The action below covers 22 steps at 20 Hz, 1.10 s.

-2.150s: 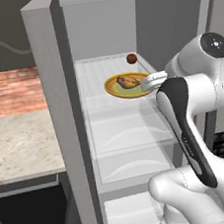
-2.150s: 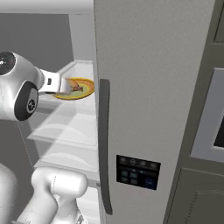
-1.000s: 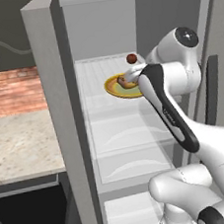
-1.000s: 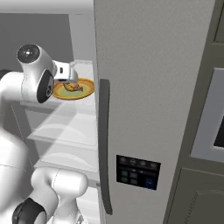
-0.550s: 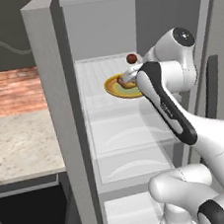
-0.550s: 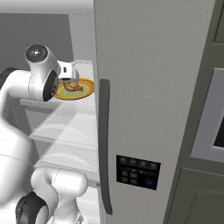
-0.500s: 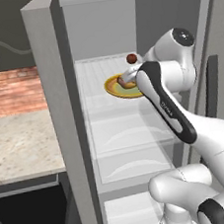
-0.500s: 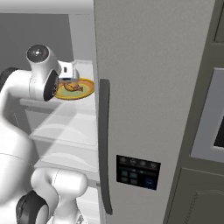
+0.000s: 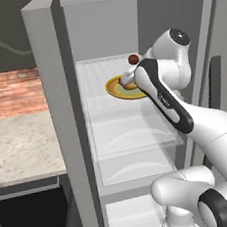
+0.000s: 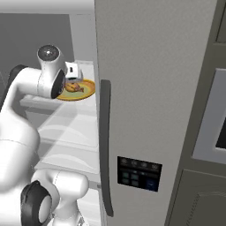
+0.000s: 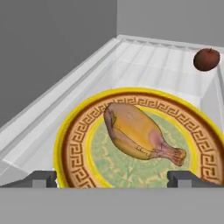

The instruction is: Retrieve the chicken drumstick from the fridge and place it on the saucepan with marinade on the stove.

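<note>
Golden-brown drumstick (image 11: 138, 132) lies on the yellow plate (image 11: 74, 146) on a fridge (image 9: 51, 83) shelf — my gripper (image 11: 111, 178) hovers over it, jaws spread wide, holding nothing.

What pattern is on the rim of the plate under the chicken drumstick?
An orange-brown Greek key band inside a yellow edge on the plate, seen best in the hand view.
</note>
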{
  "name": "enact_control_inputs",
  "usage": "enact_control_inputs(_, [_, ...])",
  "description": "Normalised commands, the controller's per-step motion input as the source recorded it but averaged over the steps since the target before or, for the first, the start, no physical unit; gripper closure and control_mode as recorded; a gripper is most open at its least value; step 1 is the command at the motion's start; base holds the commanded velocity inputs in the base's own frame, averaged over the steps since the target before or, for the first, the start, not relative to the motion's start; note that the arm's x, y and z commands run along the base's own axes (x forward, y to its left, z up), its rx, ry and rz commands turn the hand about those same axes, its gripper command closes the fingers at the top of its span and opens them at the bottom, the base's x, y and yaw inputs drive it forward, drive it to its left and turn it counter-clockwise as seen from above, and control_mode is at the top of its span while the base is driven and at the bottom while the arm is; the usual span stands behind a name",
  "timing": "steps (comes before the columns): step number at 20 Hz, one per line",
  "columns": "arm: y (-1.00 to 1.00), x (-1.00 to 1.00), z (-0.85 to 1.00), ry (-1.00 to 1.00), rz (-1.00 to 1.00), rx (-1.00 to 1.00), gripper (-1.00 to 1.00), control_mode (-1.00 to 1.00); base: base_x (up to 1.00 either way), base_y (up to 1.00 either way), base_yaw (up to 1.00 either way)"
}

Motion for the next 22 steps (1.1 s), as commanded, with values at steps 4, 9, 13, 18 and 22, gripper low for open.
enact_control_inputs(4, [0.08, 0.25, -0.14, 0.05, 0.04, 0.0, -1.0, -1.0, 0.0, 0.0, 0.0])
enact_control_inputs(9, [0.03, 0.31, -0.15, 0.04, 0.04, 0.0, -1.0, -1.0, 0.0, 0.0, 0.0])
enact_control_inputs(13, [0.0, 0.23, -0.1, 0.03, 0.08, 0.0, -1.0, -1.0, 0.0, 0.0, 0.0])
enact_control_inputs(18, [0.0, 0.3, -0.11, 0.02, 0.06, 0.0, -1.0, -1.0, 0.0, 0.0, 0.0])
enact_control_inputs(22, [0.0, 0.29, -0.05, 0.0, 0.03, 0.0, -1.0, -1.0, 0.0, 0.0, 0.0])
